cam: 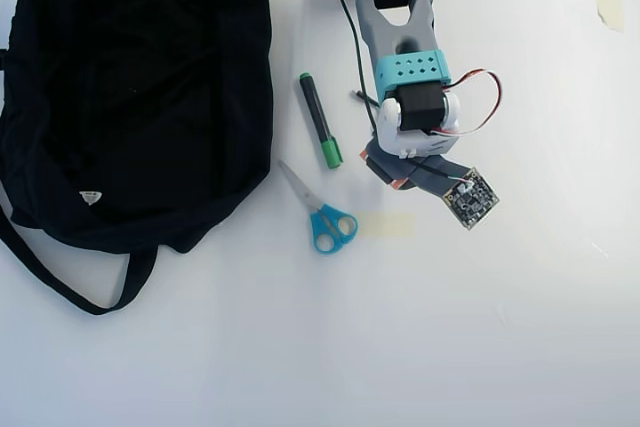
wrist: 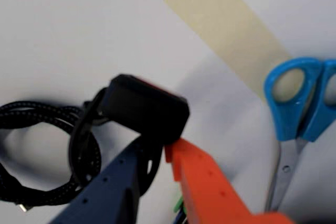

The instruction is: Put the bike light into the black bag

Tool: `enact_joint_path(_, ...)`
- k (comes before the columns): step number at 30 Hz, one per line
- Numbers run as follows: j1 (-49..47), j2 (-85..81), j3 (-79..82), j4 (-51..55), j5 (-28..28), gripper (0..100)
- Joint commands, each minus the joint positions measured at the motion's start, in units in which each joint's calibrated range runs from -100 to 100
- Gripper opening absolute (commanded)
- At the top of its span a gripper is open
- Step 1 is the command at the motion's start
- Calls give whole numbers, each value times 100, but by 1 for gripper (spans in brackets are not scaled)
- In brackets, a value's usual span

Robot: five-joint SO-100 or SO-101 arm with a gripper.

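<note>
Your jaws are clamped on the bike light (wrist: 147, 109), which sits mid-bench just right of the scissors (cam: 322, 215) in the overhead view. It looks light and rigid; grip the boxy body, since the strap loop flexes. The black bag (cam: 130, 97) fills the bench's top-left corner.

bag (cam: 140, 97) left, scissors (cam: 322, 215) right of it

In the wrist view the gripper (wrist: 157, 148) pinches the bike light (wrist: 146, 109) between a dark blue finger (wrist: 113, 187) and an orange finger (wrist: 210, 187). Its strap loop (wrist: 84, 145) hangs to the left, over a coiled black cable (wrist: 31, 156) on the white table (wrist: 79, 24). Blue-handled scissors (wrist: 296, 108) lie at the right, beside a strip of tan tape (wrist: 231, 30)
</note>
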Motion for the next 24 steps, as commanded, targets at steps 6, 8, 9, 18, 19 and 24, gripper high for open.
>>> enact_joint_path(6,40,-1558,1132,129,-322,2)
enact_joint_path(8,32,-1790,1491,129,-332,2)
enact_joint_path(9,32,-1906,1662,129,-332,2)
enact_joint_path(18,167,-2836,2686,129,-442,2)
enact_joint_path(19,189,-2919,2704,129,-521,2)
enact_joint_path(24,384,-3599,3306,129,-809,2)
